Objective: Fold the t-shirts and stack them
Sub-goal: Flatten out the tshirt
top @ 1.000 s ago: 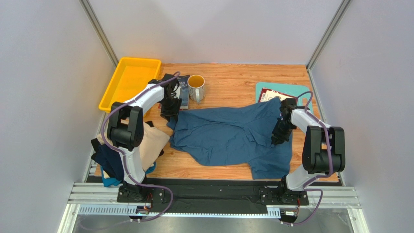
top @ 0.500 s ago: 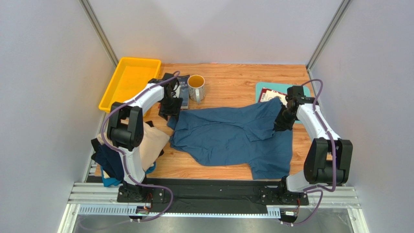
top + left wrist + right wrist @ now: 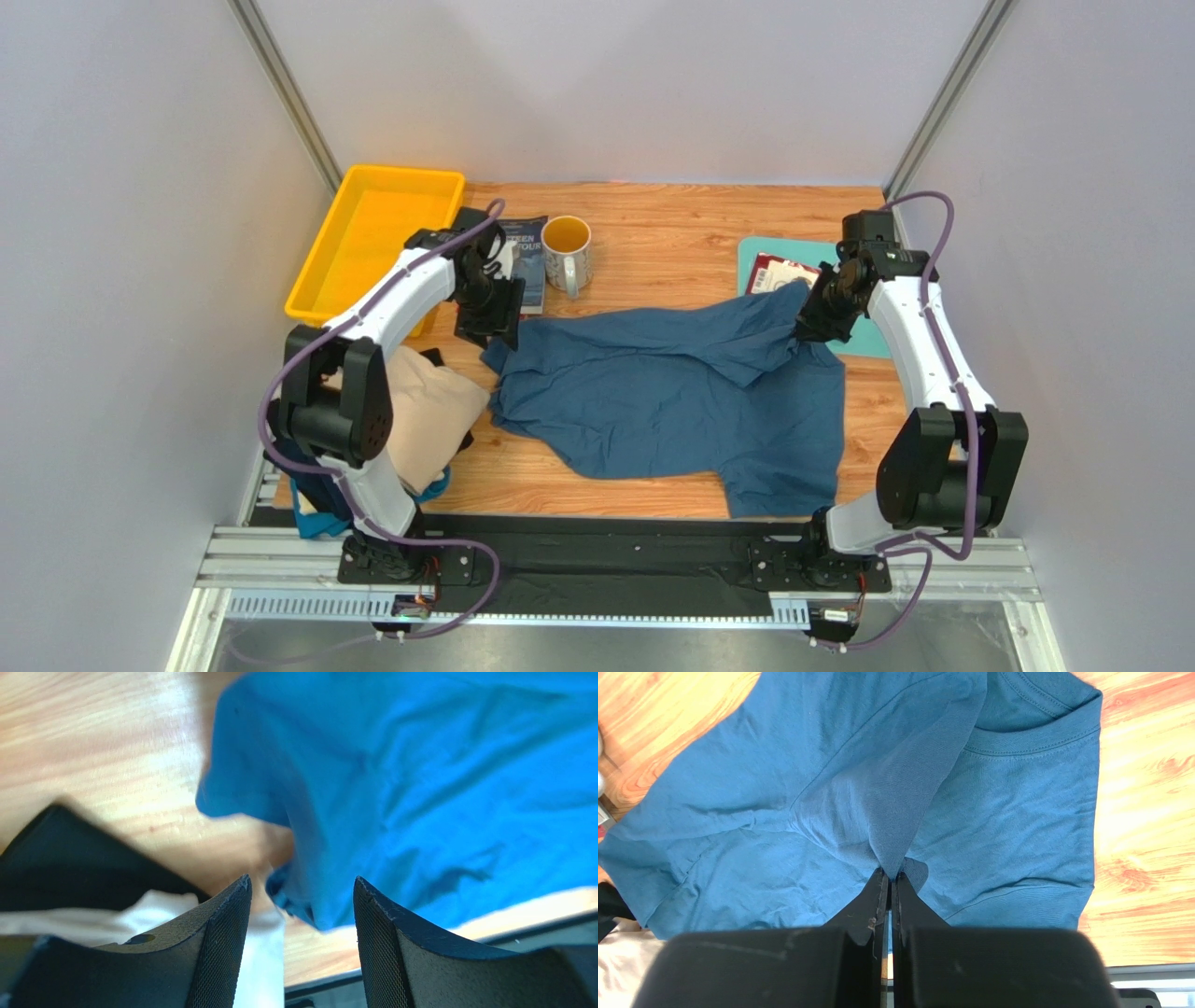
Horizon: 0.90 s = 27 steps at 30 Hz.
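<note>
The large teal-blue t-shirt [image 3: 673, 392] lies spread across the middle of the wooden surface [image 3: 673, 231], soft and rumpled, with shallow creases running through the cotton. The right gripper [image 3: 891, 876] has its jaws pinched tight on a fold of that shirt, and from the right wrist view the fabric rises into a peaked ridge that runs straight up into the black fingers. The ribbed round collar sits just beyond, toward the far right corner of the cloth. On the other side, the left gripper [image 3: 302, 882] hangs over the shirt's left edge with its jaws partly apart and nothing between them. Its dark fingers [image 3: 224, 938] show a finely dotted inner face, and a curled sleeve hem lies below the gap. A pale beige t-shirt [image 3: 421, 420] is bunched just beside the teal one at the near left, piled with a dark navy t-shirt [image 3: 312, 487] and a sliver of bright light blue t-shirt [image 3: 438, 486] peeking out underneath. At the back stand a shallow yellow plastic tray [image 3: 368, 238], a dark book [image 3: 526, 259] and a ceramic mug [image 3: 567, 249] with a yellow inside. A flat teal cutting board [image 3: 793, 252] lies at the far right, its near edge under the shirt.
</note>
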Each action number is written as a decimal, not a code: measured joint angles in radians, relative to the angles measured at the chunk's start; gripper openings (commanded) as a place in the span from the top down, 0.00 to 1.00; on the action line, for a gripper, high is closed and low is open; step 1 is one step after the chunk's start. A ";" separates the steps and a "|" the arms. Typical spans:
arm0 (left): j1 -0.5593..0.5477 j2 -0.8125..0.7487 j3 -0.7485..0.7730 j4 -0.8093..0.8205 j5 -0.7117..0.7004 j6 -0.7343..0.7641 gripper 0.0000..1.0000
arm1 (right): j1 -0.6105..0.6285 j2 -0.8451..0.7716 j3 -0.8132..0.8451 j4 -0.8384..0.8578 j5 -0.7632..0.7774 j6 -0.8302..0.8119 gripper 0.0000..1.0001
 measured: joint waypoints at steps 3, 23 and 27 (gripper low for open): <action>0.000 -0.080 -0.022 -0.005 0.016 0.000 0.38 | 0.000 0.012 0.000 -0.002 0.000 0.000 1.00; -0.023 -0.147 -0.227 0.048 0.035 -0.001 0.39 | 0.000 0.069 0.027 -0.003 -0.037 0.003 1.00; -0.023 -0.133 -0.225 0.066 0.008 0.000 0.39 | 0.000 0.073 0.027 -0.003 -0.042 0.003 1.00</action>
